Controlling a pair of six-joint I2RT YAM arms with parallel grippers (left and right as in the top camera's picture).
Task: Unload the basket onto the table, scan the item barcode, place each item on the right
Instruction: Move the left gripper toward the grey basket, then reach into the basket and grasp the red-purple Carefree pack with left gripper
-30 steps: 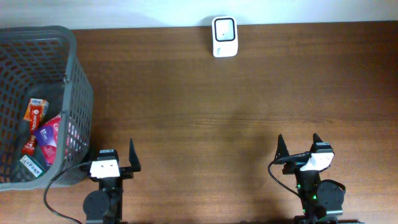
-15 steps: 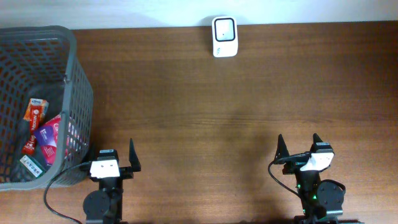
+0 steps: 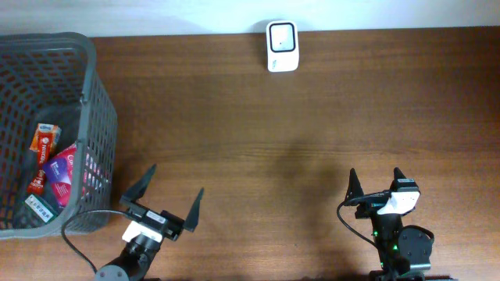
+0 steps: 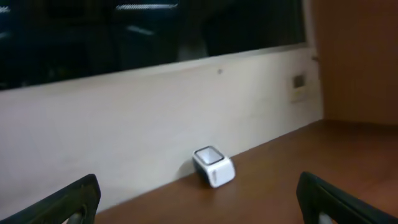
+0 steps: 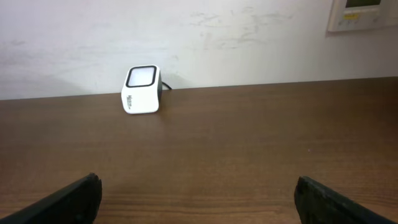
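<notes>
Several small packaged items lie in the grey basket (image 3: 100, 109) at the left, among them an orange-red pack (image 3: 44, 141) and a purple pack (image 3: 62, 168). The white barcode scanner (image 3: 281, 36) stands at the table's far edge; it also shows in the left wrist view as a small white box (image 4: 213, 166) and in the right wrist view (image 5: 142, 89). My left gripper (image 3: 168, 198) hangs open and turned at an angle over the near table, right of the basket, holding nothing. My right gripper (image 3: 375, 180) stands open and empty at the near right.
The basket fills the left side of the wooden table (image 3: 312, 125). A pale wall (image 5: 249, 37) runs behind the scanner. A black cable (image 3: 74, 226) loops from the left arm near the basket's front corner.
My left arm has lifted and swung its gripper, which now sits tilted and further right than before. The right arm and the basket's items have not moved.
</notes>
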